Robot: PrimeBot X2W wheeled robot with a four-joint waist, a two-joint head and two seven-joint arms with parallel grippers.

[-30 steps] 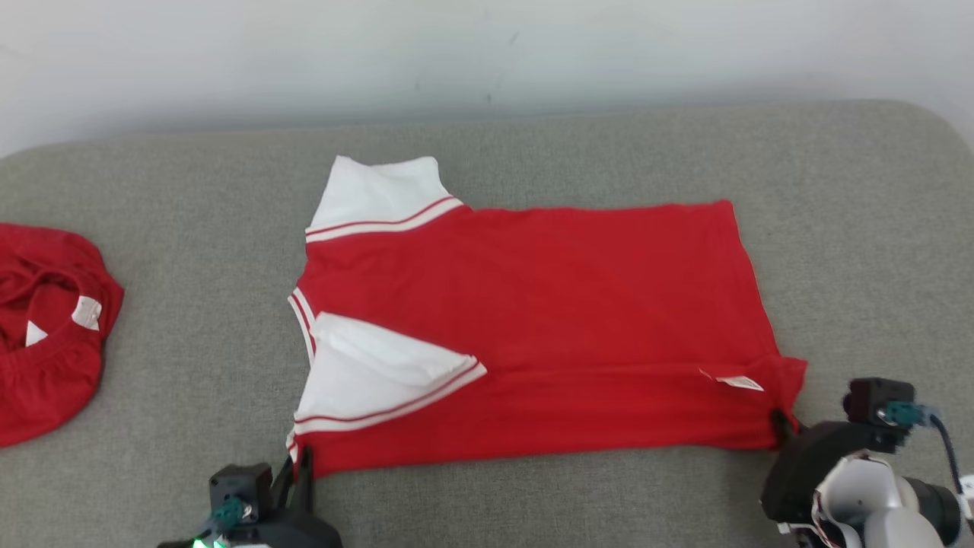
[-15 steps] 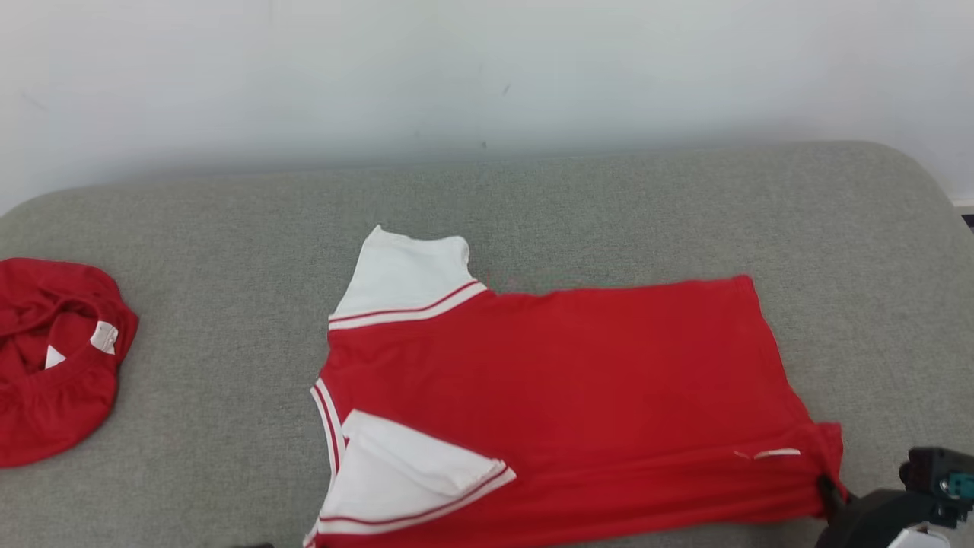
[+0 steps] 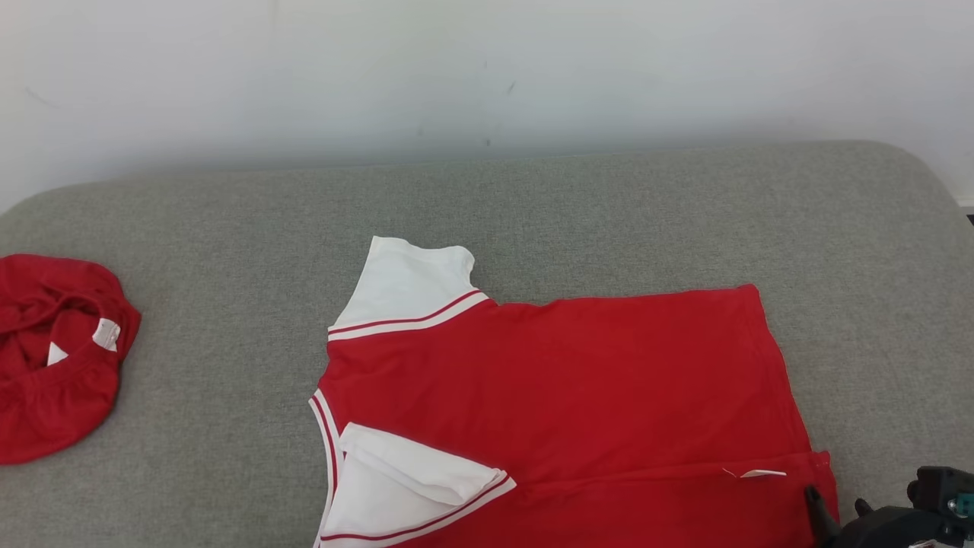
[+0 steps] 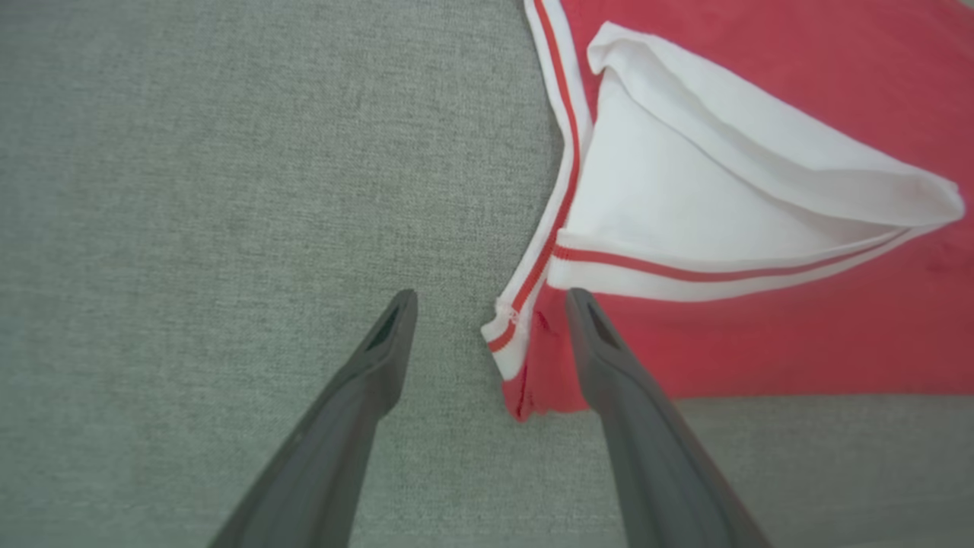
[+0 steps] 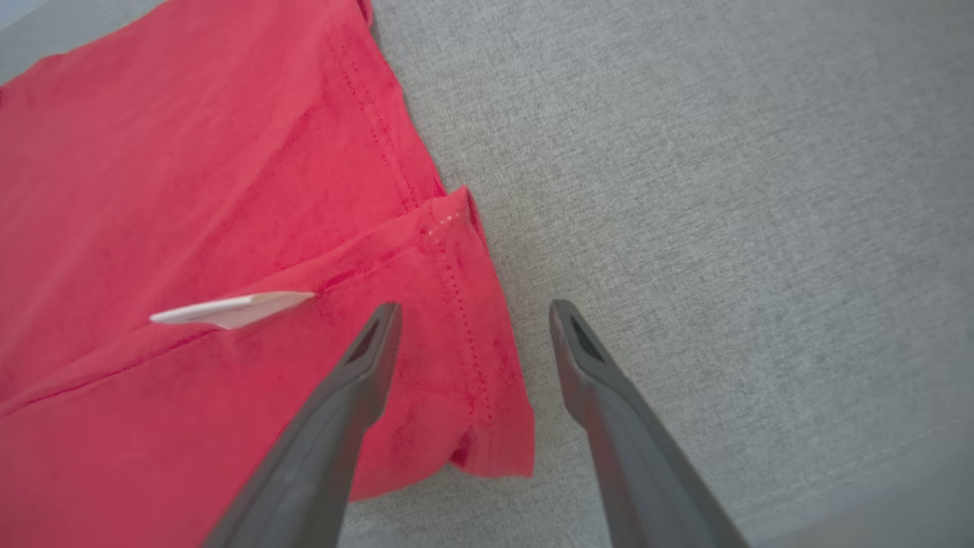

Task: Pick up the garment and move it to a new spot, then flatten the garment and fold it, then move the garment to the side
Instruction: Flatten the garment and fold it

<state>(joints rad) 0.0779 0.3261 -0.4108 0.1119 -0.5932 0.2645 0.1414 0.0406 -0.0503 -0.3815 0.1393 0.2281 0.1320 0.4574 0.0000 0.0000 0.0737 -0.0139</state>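
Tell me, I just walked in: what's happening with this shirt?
A two-armed robot is folding a red and white shirt on the grey cushion. Its near edge is folded over. The left pincer and right pincer hang open at its two near corners, gripping nothing. Another red garment lies at far left.

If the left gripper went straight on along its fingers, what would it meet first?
Likely the striped corner of the red-and-white fabric shirt, just ahead of the left gripper; depth is unclear.

Both the left hand [image 4: 491,297] and right hand [image 5: 473,306] gape wide.
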